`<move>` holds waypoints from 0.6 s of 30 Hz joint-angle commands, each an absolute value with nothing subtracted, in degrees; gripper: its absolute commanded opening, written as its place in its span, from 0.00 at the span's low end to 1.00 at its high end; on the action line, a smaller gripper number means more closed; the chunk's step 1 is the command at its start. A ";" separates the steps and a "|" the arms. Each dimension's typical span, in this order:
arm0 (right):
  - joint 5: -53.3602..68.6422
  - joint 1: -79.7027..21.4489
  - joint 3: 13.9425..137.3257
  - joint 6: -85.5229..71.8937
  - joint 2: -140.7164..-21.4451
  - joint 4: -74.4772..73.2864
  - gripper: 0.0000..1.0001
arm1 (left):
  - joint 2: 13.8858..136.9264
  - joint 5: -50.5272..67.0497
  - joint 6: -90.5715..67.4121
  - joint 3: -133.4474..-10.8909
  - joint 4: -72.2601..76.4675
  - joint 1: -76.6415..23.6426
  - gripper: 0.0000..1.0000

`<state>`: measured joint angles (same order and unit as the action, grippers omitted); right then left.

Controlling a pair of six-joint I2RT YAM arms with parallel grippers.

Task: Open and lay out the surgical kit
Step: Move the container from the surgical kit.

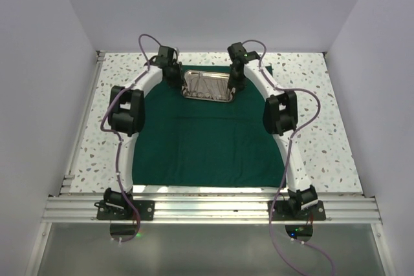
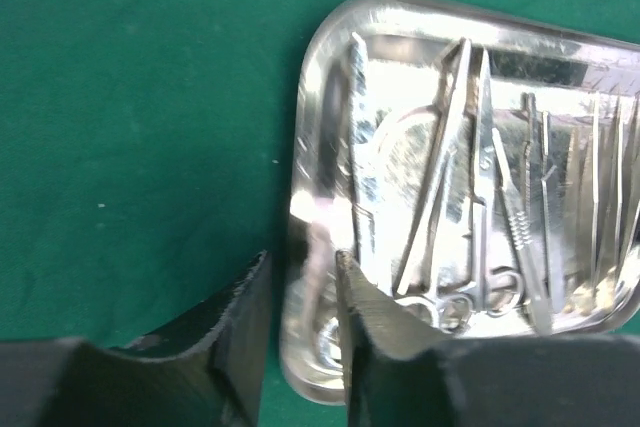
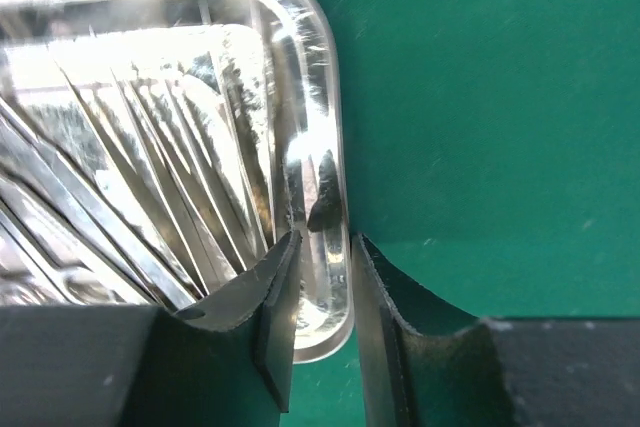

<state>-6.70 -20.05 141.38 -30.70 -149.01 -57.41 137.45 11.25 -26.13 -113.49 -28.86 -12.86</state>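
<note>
The steel tray sits at upper centre of the overhead view on the flat green drape, its long axis left to right. My right gripper is closing on its right rim. My left gripper narrowly straddles the left rim; I cannot tell if it grips.

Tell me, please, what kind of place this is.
Probably a robot test cell: plain white walls enclose a speckled table, and an aluminium rail holds the left arm and right arm.
</note>
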 commanded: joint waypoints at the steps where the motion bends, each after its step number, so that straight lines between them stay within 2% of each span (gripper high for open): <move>1: -6.24 -21.71 140.81 -28.92 -149.59 -59.50 0.28 | 137.99 11.69 -24.52 -115.05 -30.50 -13.97 0.33; 6: -7.20 -22.06 137.47 -28.74 -148.63 -59.94 0.13 | 137.55 11.51 -24.08 -114.35 -30.94 -14.24 0.28; 9: -8.17 -22.06 135.27 -28.30 -147.84 -60.29 0.03 | 136.85 11.51 -23.64 -113.82 -31.20 -14.24 0.18; 10: -8.43 -22.15 134.74 -28.30 -147.57 -60.64 0.00 | 136.32 11.51 -23.56 -113.30 -31.20 -14.33 0.12; 13: -9.14 -22.06 132.55 -27.95 -145.91 -60.56 0.00 | 134.57 11.60 -23.12 -111.19 -31.11 -14.50 0.01; 18: -9.58 -22.15 127.11 -27.86 -142.39 -59.94 0.00 | 131.05 11.16 -22.24 -106.18 -30.59 -15.20 0.00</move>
